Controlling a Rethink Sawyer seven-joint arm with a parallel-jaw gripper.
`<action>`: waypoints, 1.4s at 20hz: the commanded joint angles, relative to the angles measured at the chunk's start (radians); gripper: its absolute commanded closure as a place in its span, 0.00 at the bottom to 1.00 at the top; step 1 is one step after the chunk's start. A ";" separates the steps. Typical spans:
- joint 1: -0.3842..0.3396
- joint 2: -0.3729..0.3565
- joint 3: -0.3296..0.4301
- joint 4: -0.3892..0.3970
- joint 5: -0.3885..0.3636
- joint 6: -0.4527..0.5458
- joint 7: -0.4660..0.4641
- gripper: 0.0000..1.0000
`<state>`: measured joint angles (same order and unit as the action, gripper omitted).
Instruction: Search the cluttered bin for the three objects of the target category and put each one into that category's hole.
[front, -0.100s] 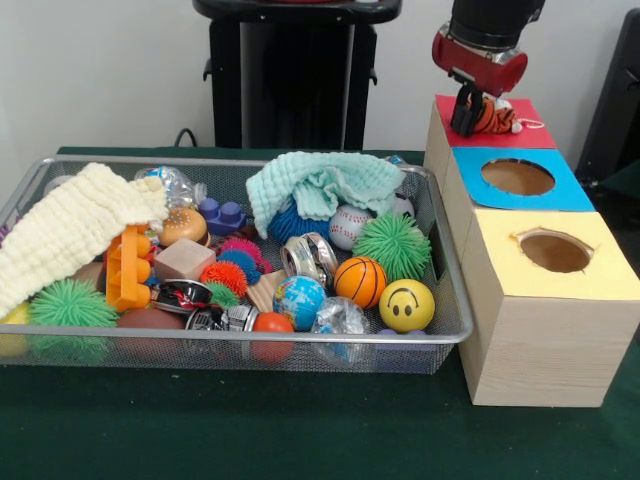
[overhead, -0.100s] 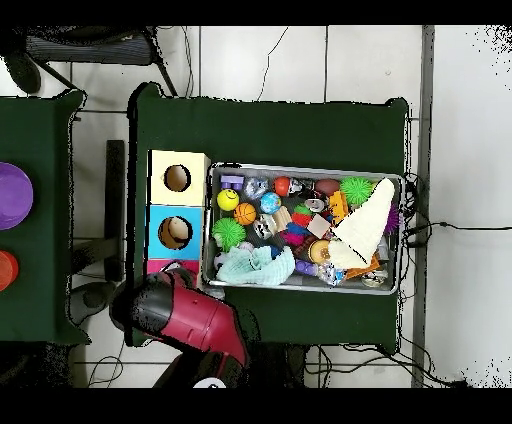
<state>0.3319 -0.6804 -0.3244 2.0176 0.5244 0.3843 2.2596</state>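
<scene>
Orange-striped soft toy (front, -0.100s: 493, 117), tiger-like, w/ a white tag string trailing off it, sits in the gripper (front, -0.100s: 470, 122), whose black fingers are clamped on it. It is down at the top of the red-topped box (front, -0.100s: 530, 135), the far one in the row of three wooden boxes beside the wire bin (front, -0.100s: 445, 335).

Red box's hole isn't visible in the front view; the arm and toy cover that spot, and in the overhead view the red arm (overhead, -0.100s: 190, 315) hides nearly all of the red top. So whether the toy is centred over the opening can't be told.

Risks, as judgement:
- Release off-centre: toy lands on the rim or flat top and stays there, or rolls off the back edge.
- Soft body may snag on the hole's edge and sit half-in.
- Tag string could catch on a finger and drag the toy back up when the arm lifts.

Blue box (front, -0.100s: 520, 178) and yellow box (front, -0.100s: 553, 252) stand w/ open holes close by; sideways drift before release could drop it in the wrong one. Bin stays packed w/ balls and cloths.
</scene>
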 joint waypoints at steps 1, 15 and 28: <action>0.027 0.023 0.039 0.027 0.029 0.085 0.257 1.00; 0.015 0.037 0.027 0.018 0.015 0.064 0.216 1.00; -0.004 0.037 -0.022 -0.038 -0.050 0.079 0.142 1.00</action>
<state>0.3565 -0.6787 -0.3373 2.0177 0.5236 0.3851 2.2596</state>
